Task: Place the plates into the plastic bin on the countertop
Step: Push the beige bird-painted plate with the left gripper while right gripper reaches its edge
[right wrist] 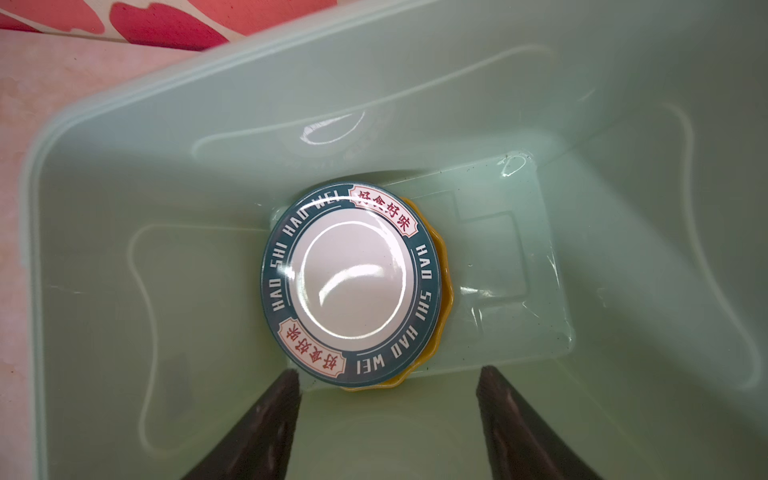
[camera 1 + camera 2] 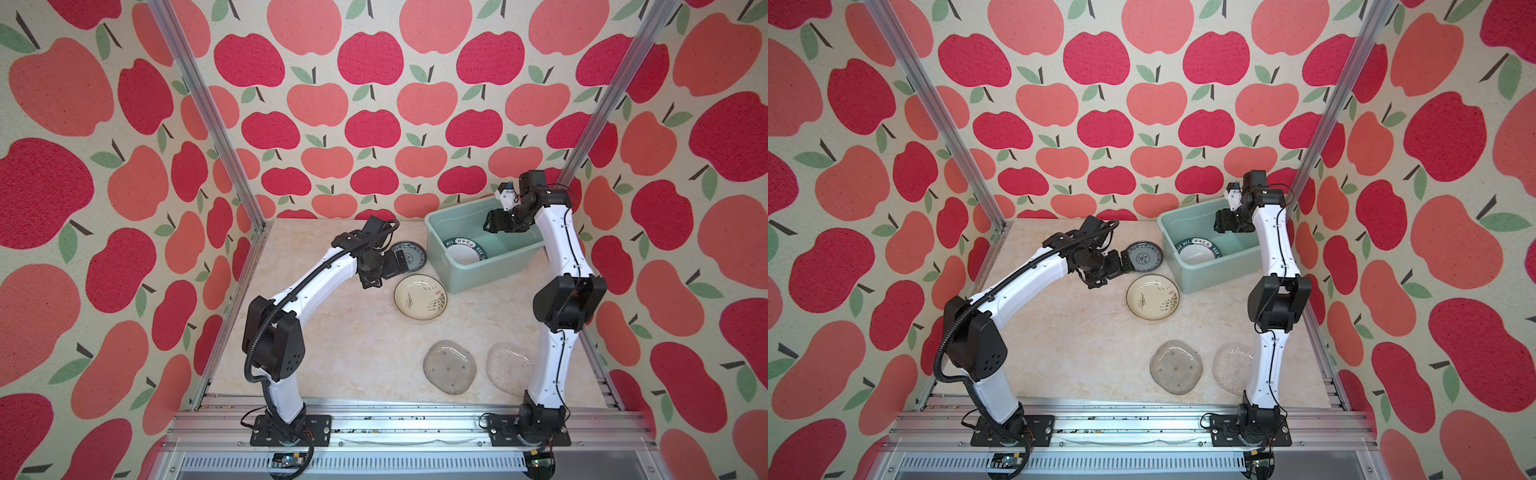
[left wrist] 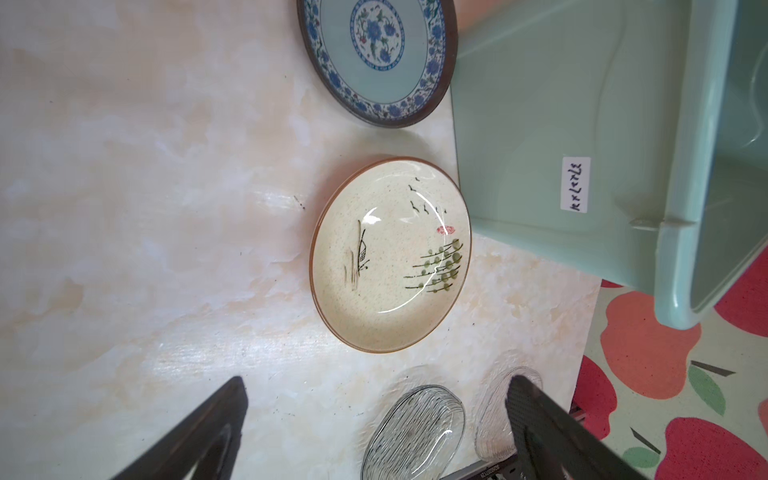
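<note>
Jaws on my right gripper (image 1: 388,372) are hanging apart above the lettered plate (image 1: 353,282). My left gripper (image 3: 377,379) is gaping too.

bin (image 1: 124,208): mint, seen from inside | lettered plate (image 1: 351,282): face up on bin floor, stacked on yellow plate (image 1: 442,270), whose scalloped edge pokes out along one side | right gripper (image 1: 390,374): jaws apart, nothing between them

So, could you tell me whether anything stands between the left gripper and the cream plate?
Nothing visible does. Only bare countertop shows between the open left gripper and the cream plate; the blue plate lies apart, beyond it.
</note>
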Tool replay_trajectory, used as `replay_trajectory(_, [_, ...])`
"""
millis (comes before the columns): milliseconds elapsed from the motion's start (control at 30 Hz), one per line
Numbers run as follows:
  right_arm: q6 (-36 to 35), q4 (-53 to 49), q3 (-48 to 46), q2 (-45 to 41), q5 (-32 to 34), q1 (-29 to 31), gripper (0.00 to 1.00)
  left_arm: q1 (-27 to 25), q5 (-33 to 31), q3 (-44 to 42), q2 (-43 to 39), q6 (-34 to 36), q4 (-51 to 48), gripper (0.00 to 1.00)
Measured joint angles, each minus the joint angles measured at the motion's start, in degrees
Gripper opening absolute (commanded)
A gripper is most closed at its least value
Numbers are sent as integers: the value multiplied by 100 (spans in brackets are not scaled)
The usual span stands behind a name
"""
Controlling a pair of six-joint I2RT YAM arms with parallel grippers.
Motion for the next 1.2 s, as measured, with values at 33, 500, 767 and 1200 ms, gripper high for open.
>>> replay_trajectory(33, [74,-42,-50,-203,50,55,70,-46,-26,-59,0,2,-44,98])
replay_trajectory(500, [2684,2741,-6721,-6441,-623,769,69,-356,-330,-378,66,837,31,97])
replay_trajectory(767, [4940,4457,-9573,-7318,-1014,1038,65,-24,-155,-378,367,1725,326,98])
replay_trajectory(1200, [7038,6749,-10773,-5954,-608,1812,67,568,883,-284,1401,1969,1165,96])
